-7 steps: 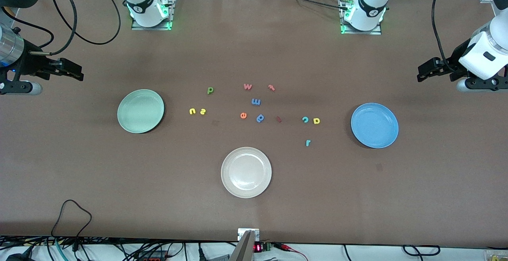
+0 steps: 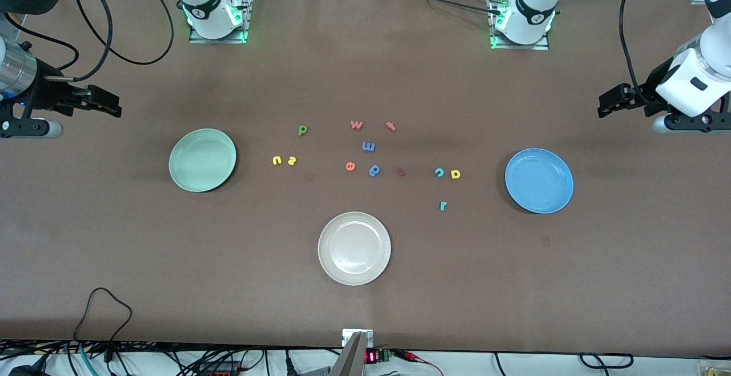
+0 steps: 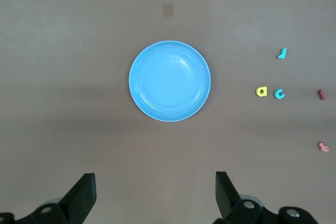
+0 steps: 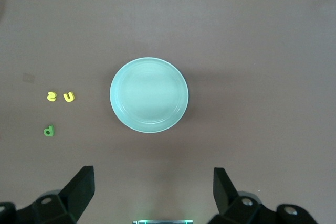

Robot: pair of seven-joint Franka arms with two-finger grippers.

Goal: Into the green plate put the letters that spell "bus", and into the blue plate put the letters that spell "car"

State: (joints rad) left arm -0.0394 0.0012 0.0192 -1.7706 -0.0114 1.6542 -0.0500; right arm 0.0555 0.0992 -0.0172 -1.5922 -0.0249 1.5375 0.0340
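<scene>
Yellow foam makes up two of the "bus" letters: the yellow "u" (image 2: 277,160) and the yellow "s" (image 2: 292,160) lie side by side on the brown table (image 2: 365,307), at about three o'clock from the green plate (image 2: 202,160). The dark green "b" (image 2: 302,130) lies at about one o'clock from the "s", farther from the front camera. None of them touches the plate, which holds nothing.

Toward the left arm's end of the table, the teal "c" (image 2: 439,172) and the yellow "a" (image 2: 455,174) lie next to each other, at about nine o'clock from the blue plate (image 2: 539,180). The teal "r" (image 2: 442,206) lies at about six o'clock from the "c", nearer the front camera. This plate holds nothing as well.

Between the two groups lie the spare letters: a pink "w" (image 2: 356,124), a red "t" (image 2: 390,126), a blue "m" (image 2: 368,147), an orange "e" (image 2: 350,166), a blue "p" (image 2: 374,170) and a dark red piece (image 2: 401,172). A white plate (image 2: 354,248) sits at about six o'clock from them, nearest the front camera.

The right gripper (image 2: 111,106) hangs over bare table at about ten o'clock from the green plate, fingers spread apart and holding nothing. The left gripper (image 2: 608,104) hangs over bare table at about one o'clock from the blue plate, likewise spread and holding nothing.
</scene>
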